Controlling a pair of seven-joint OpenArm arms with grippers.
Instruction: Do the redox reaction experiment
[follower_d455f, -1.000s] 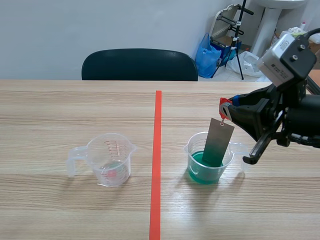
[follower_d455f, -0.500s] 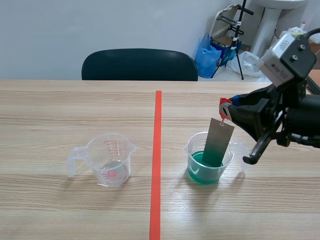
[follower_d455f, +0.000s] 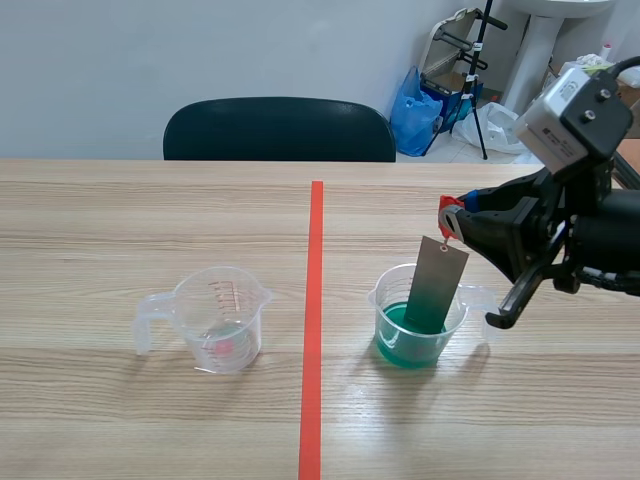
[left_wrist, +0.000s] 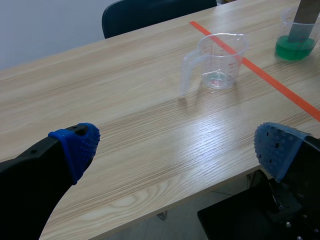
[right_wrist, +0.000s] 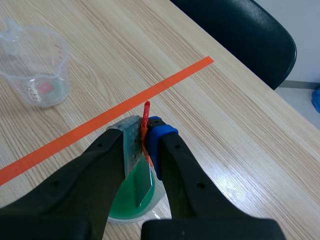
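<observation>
Grey metal plate (follower_d455f: 436, 290) stands tilted in a see-through plastic cup of green water (follower_d455f: 415, 322). Its low end is down in the green water and its top sticks out above the rim. A red tie (follower_d455f: 448, 216) is fixed to the top of the plate. The right gripper (follower_d455f: 453, 214) has its two fingers squeezed together on that red tie, just above the cup. In the right wrist view the plate (right_wrist: 132, 150) hangs under the fingertips and the green cup (right_wrist: 159, 199) is right below them.

A second see-through cup with red marks (follower_d455f: 222, 318) sits on the other side of the orange-red tape line (follower_d455f: 313, 320), well apart from the green cup.

The left gripper (left_wrist: 177, 145) has its fingers wide apart and holds nothing. It is near the edge of the wooden table (left_wrist: 125, 100), well apart from both cups.
</observation>
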